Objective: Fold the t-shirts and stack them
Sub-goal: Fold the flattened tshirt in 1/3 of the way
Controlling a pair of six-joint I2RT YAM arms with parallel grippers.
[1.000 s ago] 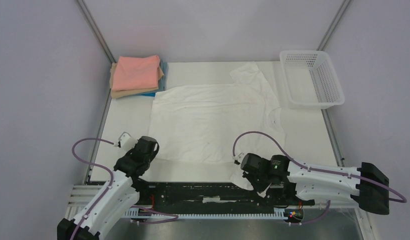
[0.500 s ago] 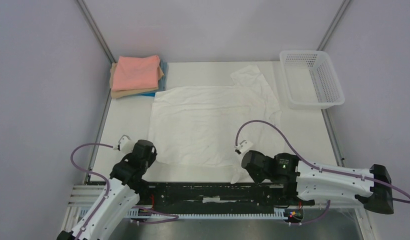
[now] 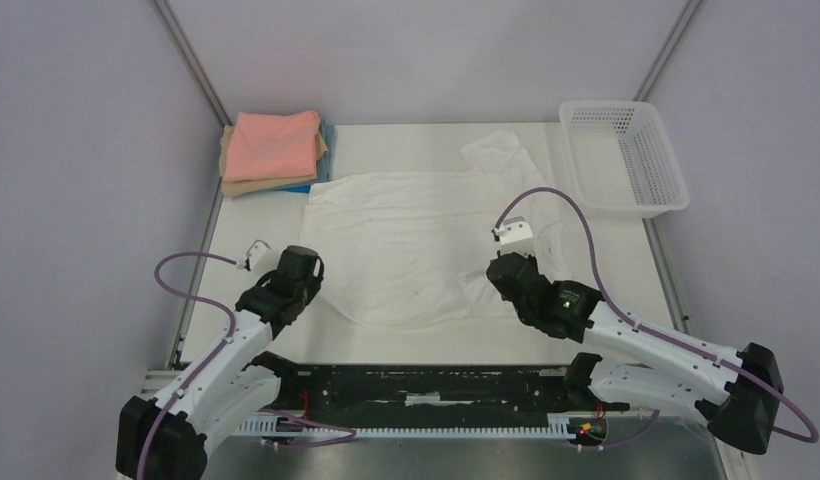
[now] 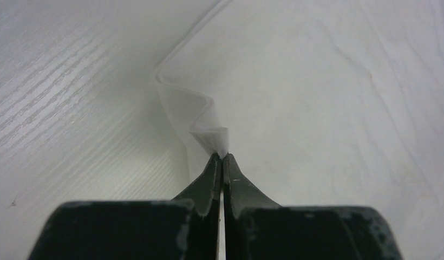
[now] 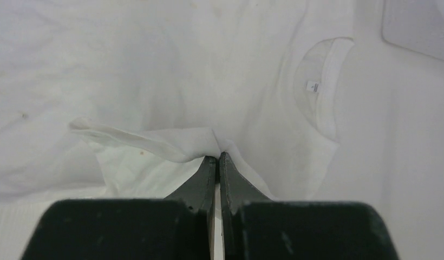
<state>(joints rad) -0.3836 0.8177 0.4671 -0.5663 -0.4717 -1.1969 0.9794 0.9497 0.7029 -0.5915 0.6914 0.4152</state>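
The plain white t-shirt (image 3: pixel 411 235) lies spread on the table, its near edge lifted and curled toward the far side. My left gripper (image 3: pixel 308 262) is shut on the shirt's near left corner (image 4: pixel 211 130). My right gripper (image 3: pixel 496 272) is shut on the near right part of the shirt (image 5: pixel 171 142), with the collar and label (image 5: pixel 313 85) just beyond it. A folded stack, salmon-pink t-shirt (image 3: pixel 274 143) over tan and blue ones, sits at the far left corner.
A white plastic mesh basket (image 3: pixel 622 155) stands at the far right corner. The shirt's far sleeve (image 3: pixel 496 148) reaches toward the back edge. Metal frame posts run up both sides. The arms' black base rail lies along the near edge.
Both grippers have moved away from the near edge toward the far side, carrying the shirt's near side over the spread body. The right gripper travelled farther than the left.
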